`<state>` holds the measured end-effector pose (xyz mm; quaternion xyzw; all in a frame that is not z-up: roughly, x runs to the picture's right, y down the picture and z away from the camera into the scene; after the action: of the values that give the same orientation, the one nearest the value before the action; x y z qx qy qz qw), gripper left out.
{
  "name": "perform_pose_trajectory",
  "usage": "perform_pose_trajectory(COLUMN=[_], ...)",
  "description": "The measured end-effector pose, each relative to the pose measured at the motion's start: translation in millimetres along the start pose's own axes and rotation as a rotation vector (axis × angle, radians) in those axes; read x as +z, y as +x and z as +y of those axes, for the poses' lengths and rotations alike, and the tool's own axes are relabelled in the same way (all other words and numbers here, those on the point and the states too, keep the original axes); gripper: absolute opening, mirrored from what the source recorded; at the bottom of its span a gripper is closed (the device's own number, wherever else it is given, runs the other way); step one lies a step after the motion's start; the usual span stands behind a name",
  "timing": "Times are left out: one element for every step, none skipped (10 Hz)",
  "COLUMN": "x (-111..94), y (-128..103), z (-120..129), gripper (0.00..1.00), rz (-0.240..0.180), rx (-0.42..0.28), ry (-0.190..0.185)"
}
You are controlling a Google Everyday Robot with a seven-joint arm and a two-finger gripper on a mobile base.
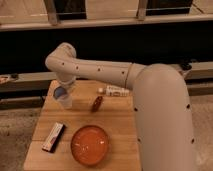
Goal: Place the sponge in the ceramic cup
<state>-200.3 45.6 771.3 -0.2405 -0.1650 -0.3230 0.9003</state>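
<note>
The blue-grey sponge (59, 92) sits at the mouth of the pale ceramic cup (65, 101), which stands at the back left of the wooden table (120, 125). My gripper (65, 86) points down right above the cup and touches or nearly touches the sponge. The white arm sweeps in from the right. I cannot tell whether the sponge is held or resting in the cup.
A wide orange bowl (90, 145) stands at the front middle. A dark-edged white flat box (53, 136) lies at the front left. A small reddish-brown item (96, 103) and a white tube (114, 90) lie behind the bowl. The table's left edge is near the cup.
</note>
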Motion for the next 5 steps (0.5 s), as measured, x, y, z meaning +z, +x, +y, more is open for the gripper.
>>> perform_pose_trajectory(x=[0.7, 1.4, 2.3, 3.2, 4.0], y=[0.0, 0.0, 0.1, -0.2, -0.5], z=[-0.7, -1.4, -1.9, -2.5, -2.9], gripper=[0.03, 0.03, 0.03, 0.03, 0.03], rz=[0.001, 0.001, 0.002, 0.002, 0.001], rx=[0.001, 0.003, 0.005, 0.008, 0.010], ry=[-0.002, -0.002, -0.003, -0.003, -0.004])
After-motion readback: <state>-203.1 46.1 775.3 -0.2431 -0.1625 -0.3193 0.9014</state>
